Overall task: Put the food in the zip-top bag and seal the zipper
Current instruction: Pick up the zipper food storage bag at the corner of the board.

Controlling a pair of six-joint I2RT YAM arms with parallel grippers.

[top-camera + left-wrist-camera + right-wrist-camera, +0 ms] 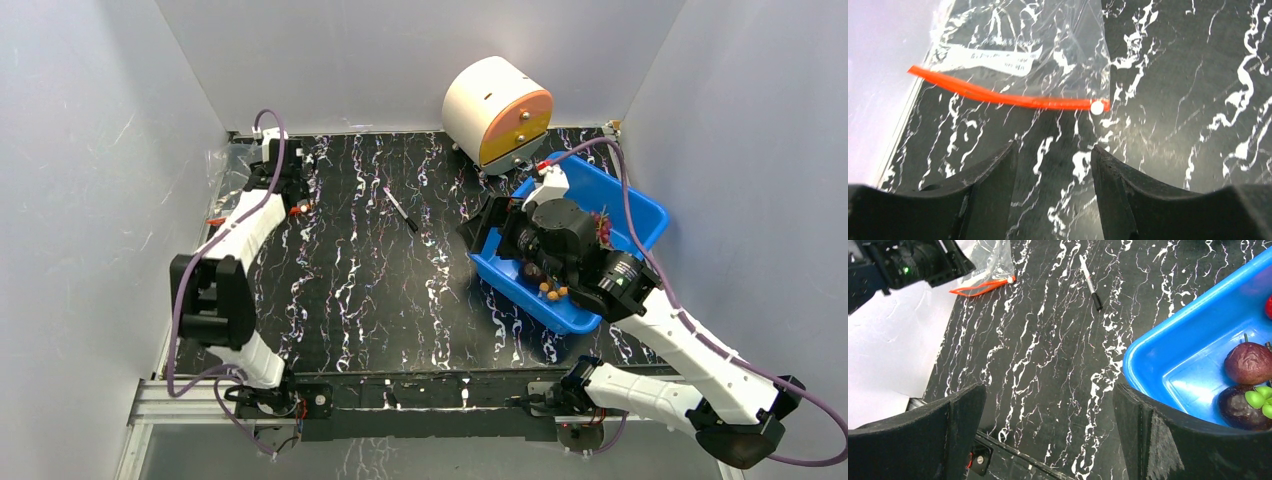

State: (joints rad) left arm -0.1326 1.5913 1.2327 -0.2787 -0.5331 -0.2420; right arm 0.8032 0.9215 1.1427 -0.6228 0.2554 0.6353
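Observation:
The clear zip-top bag (1048, 40) lies flat in the table's far left corner, with a white label. Its red-orange zipper (998, 96) ends in a white slider (1096, 107). My left gripper (1053, 150) hovers just short of the zipper, jaws partly apart with only tabletop between them. In the top view the left gripper (290, 195) is over the bag's right end. My right gripper (1048, 387) is wide open and empty, beside the blue bin (1168, 335). The food in that bin includes two dark purple fruits (1250, 362), one with green bits. The bag (993, 260) also shows far off.
A thin black pen (402, 210) lies mid-table, further back. A white and orange cylinder (497, 110) stands at the back next to the blue bin (640, 215). Grey walls close in on the left, right and back.

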